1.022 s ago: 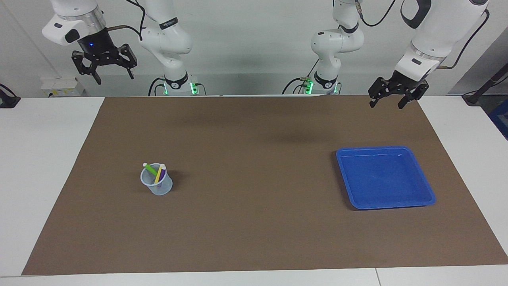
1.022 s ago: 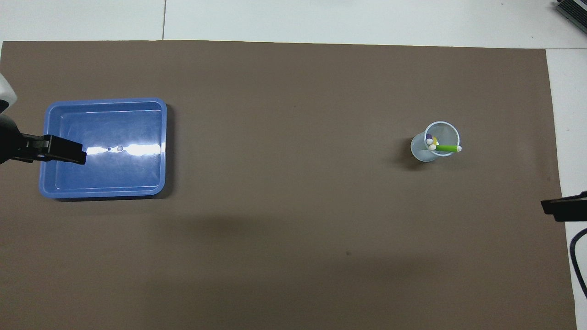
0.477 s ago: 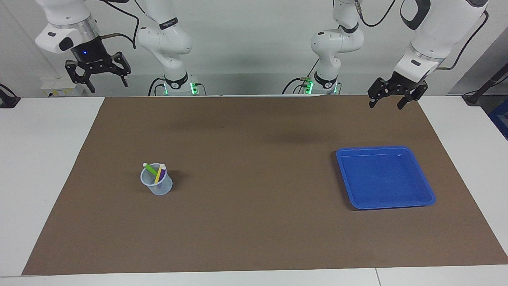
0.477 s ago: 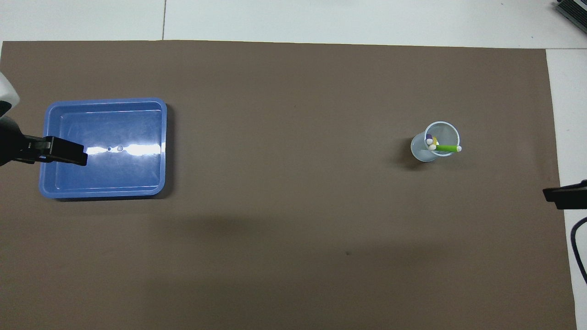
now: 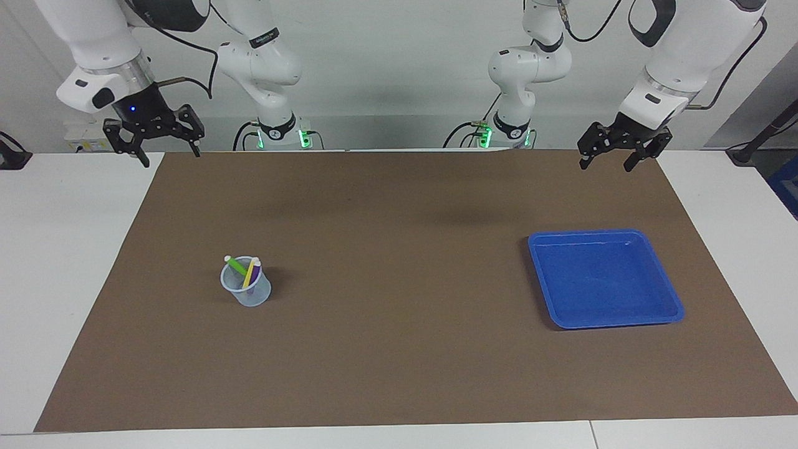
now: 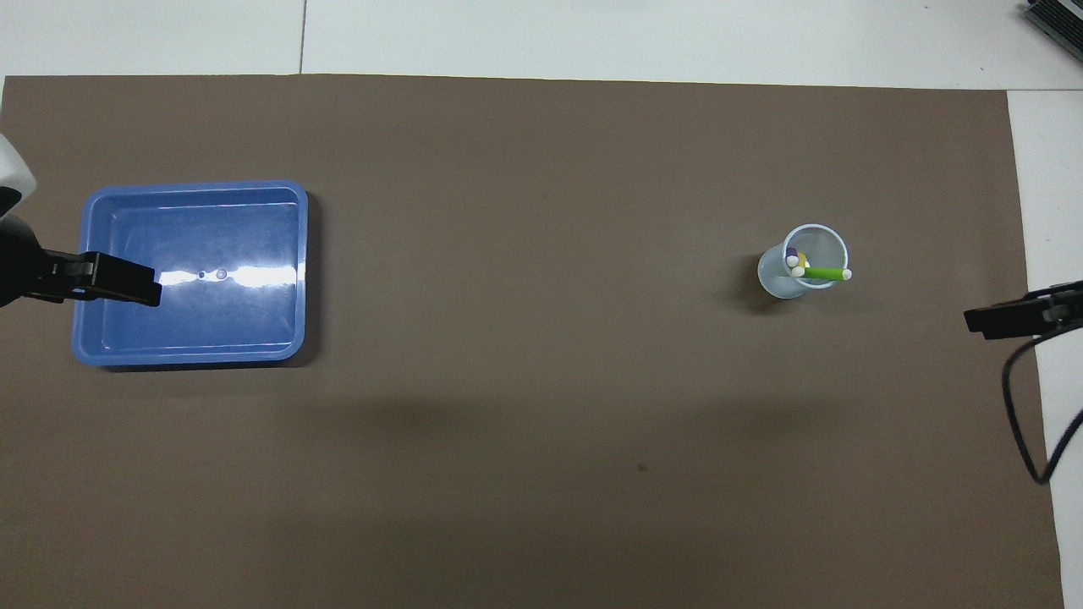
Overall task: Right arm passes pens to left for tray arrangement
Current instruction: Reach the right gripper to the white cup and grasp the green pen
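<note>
The right gripper (image 5: 166, 150) hung open and empty over the brown mat at its own end; the left gripper (image 5: 610, 163) did likewise over the blue tray at the other. The pens (image 5: 244, 269) stood in a clear cup (image 5: 247, 292), well apart from the blue tray (image 5: 648, 318).
</note>
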Controlling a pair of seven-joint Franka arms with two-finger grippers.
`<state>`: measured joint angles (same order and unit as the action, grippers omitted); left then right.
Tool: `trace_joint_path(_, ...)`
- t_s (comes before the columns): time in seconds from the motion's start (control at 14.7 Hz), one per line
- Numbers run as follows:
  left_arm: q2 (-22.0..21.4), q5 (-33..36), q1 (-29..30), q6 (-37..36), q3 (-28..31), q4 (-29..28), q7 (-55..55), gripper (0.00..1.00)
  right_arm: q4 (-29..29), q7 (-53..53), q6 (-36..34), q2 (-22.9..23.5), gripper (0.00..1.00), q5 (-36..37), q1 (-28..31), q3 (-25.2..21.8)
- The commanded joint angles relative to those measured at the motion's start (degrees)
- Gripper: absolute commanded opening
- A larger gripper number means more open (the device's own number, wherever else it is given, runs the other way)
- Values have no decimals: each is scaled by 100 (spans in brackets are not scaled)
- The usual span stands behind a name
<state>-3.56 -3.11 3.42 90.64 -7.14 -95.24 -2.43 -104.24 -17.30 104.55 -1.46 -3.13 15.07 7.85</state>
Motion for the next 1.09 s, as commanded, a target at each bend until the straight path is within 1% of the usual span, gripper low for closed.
trace_joint_path(0.0, -215, -49, 45, 129, 2, -267, -64, 100, 166, 384, 512, 680, 100, -161, 58, 50)
trace_joint_path(0.07, -215, -49, 45, 129, 2, -267, -64, 100, 175, 376, 732, 900, 100, -327, 49, 50)
trace_joint_path(0.14, -215, -49, 45, 129, 2, -267, -64, 100, 149, 298, 1004, 1041, 100, -346, -3, 50)
trace_joint_path(0.2, -215, -49, 45, 129, 2, -267, -64, 100, 97, 184, 1207, 1104, 100, -338, -143, 68)
trace_joint_path(0.27, -215, -49, 45, 129, 2, -267, -64, 100, 1, -26, 1348, 1122, 100, -311, -319, 68)
trace_joint_path(0.41, -215, -49, 45, 129, 2, -276, -64, 100, -324, -474, 1655, 1069, 100, -311, -347, 68)
trace_joint_path(0.54, -224, -49, 45, 147, 2, -302, -64, 100, -789, -1246, 1920, 921, 100, -311, -338, 68)
trace_joint_path(0.61, -224, -49, 45, 164, 2, -311, -64, 100, -957, -1580, 1999, 850, 100, -355, -303, 77)
trace_joint_path(0.68, -224, -49, 45, 164, 2, -311, -64, 100, -1002, -1845, 1991, 815, 100, -390, -259, 77)
trace_joint_path(0.82, -224, -49, 45, 164, 2, -311, -64, 100, -1020, -2023, 1921, 797, 100, -408, -163, 77)
trace_joint_path(1.02, -251, -49, 45, 208, 2, -381, -64, 100, -1037, -1988, 1754, 700, 88, -496, -188, 77)
